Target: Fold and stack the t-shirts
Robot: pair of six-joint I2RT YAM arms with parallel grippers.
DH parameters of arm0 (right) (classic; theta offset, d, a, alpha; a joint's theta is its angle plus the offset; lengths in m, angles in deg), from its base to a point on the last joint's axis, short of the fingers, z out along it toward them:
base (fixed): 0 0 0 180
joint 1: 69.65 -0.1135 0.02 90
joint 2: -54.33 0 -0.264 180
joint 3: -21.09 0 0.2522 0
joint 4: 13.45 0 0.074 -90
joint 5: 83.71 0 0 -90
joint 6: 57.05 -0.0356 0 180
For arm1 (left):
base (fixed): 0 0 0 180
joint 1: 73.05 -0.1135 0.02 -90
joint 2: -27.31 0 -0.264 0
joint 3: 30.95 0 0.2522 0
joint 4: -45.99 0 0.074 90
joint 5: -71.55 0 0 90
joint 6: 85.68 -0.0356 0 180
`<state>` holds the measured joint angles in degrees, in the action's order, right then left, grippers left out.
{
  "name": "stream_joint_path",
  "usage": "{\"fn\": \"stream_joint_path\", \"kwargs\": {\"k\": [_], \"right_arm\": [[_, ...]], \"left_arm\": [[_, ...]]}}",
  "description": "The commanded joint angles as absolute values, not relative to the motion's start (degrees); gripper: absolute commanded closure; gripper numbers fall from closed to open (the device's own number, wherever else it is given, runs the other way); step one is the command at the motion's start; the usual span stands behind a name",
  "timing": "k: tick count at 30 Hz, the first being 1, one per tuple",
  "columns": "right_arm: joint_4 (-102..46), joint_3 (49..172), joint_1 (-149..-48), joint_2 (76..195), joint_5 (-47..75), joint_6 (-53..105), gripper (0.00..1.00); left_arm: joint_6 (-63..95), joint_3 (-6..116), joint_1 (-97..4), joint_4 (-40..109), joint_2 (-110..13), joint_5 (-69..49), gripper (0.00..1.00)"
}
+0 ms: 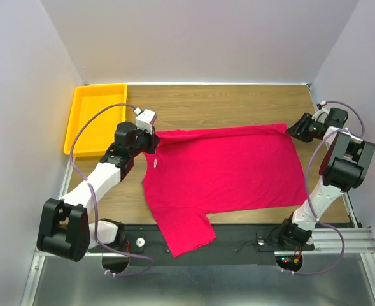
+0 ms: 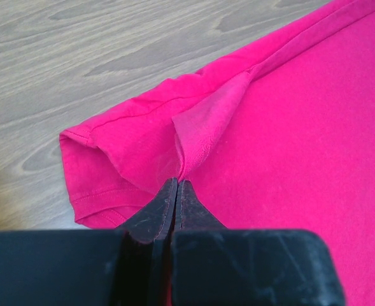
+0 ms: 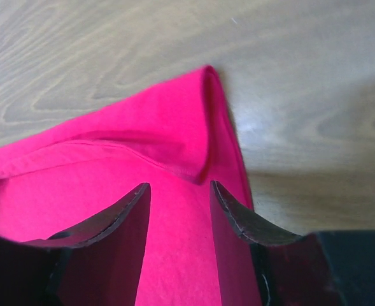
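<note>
One crimson t-shirt point(image 1: 232, 169) lies spread on the wooden table, its small white neck label point(image 1: 155, 164) at the left. The lower sleeve point(image 1: 188, 234) reaches over the table's near edge onto the black rail. My left gripper point(image 1: 150, 143) sits at the shirt's upper left by the other sleeve. In the left wrist view the left gripper point(image 2: 176, 182) is shut, pinching a raised fold of the t-shirt point(image 2: 289, 146). My right gripper point(image 1: 294, 129) is at the shirt's far right corner. In the right wrist view the right gripper point(image 3: 177, 186) is open just above the t-shirt point(image 3: 111, 172), whose corner point(image 3: 203, 121) is folded over.
A yellow tray point(image 1: 97, 121) stands empty at the back left corner of the table. White walls close in the left, back and right sides. Bare wood point(image 1: 225, 105) shows behind the shirt. Cables loop beside both arms.
</note>
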<state>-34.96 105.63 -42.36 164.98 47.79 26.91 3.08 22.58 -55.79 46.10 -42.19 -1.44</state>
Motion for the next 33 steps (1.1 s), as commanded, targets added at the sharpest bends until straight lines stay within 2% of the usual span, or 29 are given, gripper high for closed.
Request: {"fn": "stream_joint_path", "kwargs": {"k": [1,6,16,27,33], "right_arm": [[-36.53,108.15,-42.67,165.68,44.0,21.44,0.51],[-36.71,109.03,-42.93,167.44,44.0,19.6,0.51],[-36.71,110.35,-43.37,169.81,45.23,16.61,0.62],[-36.53,110.35,-43.37,168.41,43.83,15.38,0.95],[-36.53,110.52,-43.28,167.62,40.84,15.64,0.99]], "left_arm": [[2.3,22.1,-55.47,48.4,-40.1,-0.7,1.0],[2.39,22.18,-55.47,48.32,-40.28,-0.61,1.0],[2.3,22.27,-55.47,48.23,-40.45,-0.79,1.0],[2.21,22.09,-55.38,48.14,-40.28,-1.05,1.0],[2.3,21.83,-55.38,47.7,-39.4,-2.02,1.0]]}}
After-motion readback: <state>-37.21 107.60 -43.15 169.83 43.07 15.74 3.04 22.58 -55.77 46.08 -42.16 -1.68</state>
